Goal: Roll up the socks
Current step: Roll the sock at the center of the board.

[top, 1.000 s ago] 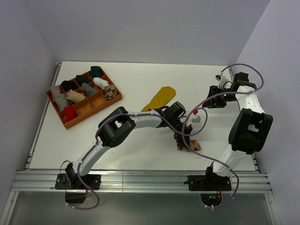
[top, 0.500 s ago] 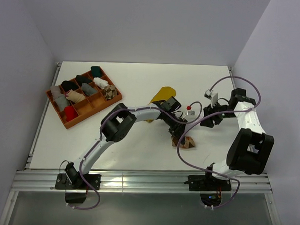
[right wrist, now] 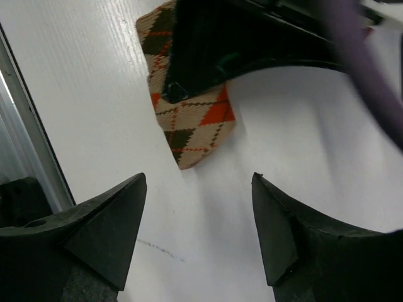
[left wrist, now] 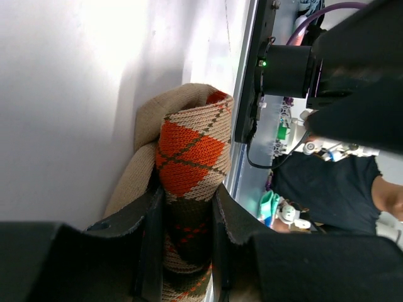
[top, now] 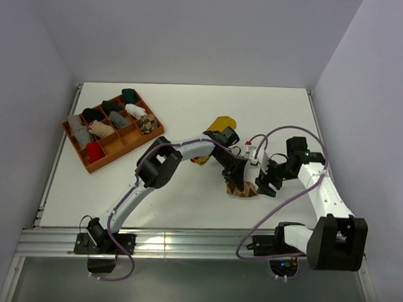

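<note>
**One argyle sock (left wrist: 189,145) pinched near the front of the table (top: 186,205)**
It is clamped between the closed fingers of the left gripper (left wrist: 186,196). The right gripper (right wrist: 198,181) is held wide open and empty just beside it. One mustard sock (top: 220,123) is seen behind, and one tray (top: 126,150) of bundles at far left.

Lettering, brands, numbers, signs: none was legible in any view. The argyle sock (left wrist: 189,151) carried its knitted diamond pattern only, with no readable label or mark.
</note>
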You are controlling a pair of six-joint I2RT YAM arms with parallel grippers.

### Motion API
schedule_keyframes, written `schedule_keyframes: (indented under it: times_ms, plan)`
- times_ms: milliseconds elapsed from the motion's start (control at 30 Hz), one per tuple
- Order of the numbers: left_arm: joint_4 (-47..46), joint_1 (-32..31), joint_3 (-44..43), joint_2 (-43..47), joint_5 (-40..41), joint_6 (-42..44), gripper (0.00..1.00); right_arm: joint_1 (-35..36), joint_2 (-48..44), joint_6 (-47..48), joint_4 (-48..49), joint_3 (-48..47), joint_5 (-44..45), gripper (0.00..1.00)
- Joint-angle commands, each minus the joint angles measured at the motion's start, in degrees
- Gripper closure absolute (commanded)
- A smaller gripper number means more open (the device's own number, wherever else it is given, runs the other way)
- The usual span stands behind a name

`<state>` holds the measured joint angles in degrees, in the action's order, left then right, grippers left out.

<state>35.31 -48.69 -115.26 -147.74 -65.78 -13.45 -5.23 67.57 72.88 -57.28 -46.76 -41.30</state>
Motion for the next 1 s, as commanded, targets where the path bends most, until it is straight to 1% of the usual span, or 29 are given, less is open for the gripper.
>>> schedule_keyframes:
  times_ms: [0, 33, 133, 300, 500, 667, 700, 800, 967]
  plan:
    - [6.6, 2.3, 3.1, -8.2, 21.8, 5.9, 1.00, 5.0, -4.5, -1.5, 9.6, 4.2, 4.5, 0.24]
    - [6.6, 2.5, 3.0, -8.3, 21.9, 5.9, 1.00, 7.0, -4.9, -1.7, 10.5, 4.8, 4.8, 0.22]
    - [7.0, 2.5, 2.3, -8.6, 21.9, 5.9, 1.00, 9.4, -5.7, -2.6, 12.8, 6.0, 5.1, 0.18]
    - [7.8, 2.5, 1.1, -9.4, 22.3, 5.9, 1.00, 13.0, -4.4, -3.2, 16.0, 7.2, 7.4, 0.16]
    - [8.1, 2.5, 1.3, -9.5, 21.9, 5.8, 1.00, 19.3, -2.6, -4.6, 21.3, 9.8, 11.1, 0.15]
    - [7.9, 2.6, 1.3, -9.5, 21.6, 5.9, 1.00, 24.1, -2.9, -6.5, 25.6, 12.6, 13.9, 0.15]
    - [8.1, 2.7, 1.4, -9.5, 21.6, 5.9, 1.00, 24.7, -2.8, -6.9, 27.2, 13.0, 14.4, 0.15]
    - [8.2, 2.7, 1.2, -9.5, 21.6, 6.0, 1.00, 26.6, -1.5, -7.8, 28.0, 13.2, 15.3, 0.15]
    - [8.1, 2.6, 1.0, -9.5, 21.0, 6.1, 1.00, 27.6, 0.5, -9.7, 30.5, 12.9, 16.3, 0.15]
